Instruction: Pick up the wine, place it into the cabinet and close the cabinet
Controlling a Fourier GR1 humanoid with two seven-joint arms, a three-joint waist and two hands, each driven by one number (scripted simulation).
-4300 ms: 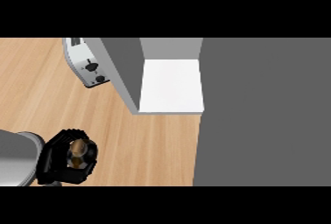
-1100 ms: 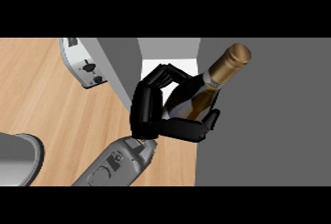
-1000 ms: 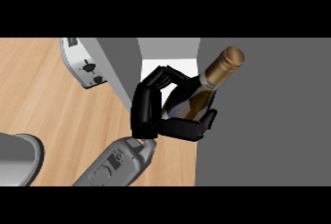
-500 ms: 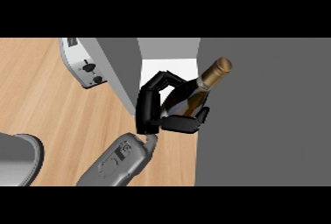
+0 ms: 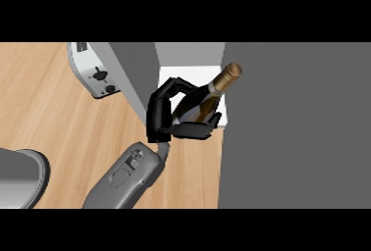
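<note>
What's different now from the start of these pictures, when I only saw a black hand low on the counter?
The hand has carried the wine bottle up from the counter's lower left to the open cabinet, fingers still curled round it, and has edged it a little further over the white shelf. The toaster and the cabinet have not moved.

Dark wine (image 5: 203,100) (tan cap), black hand (image 5: 168,113), light wooden counter (image 5: 51,117)
</note>
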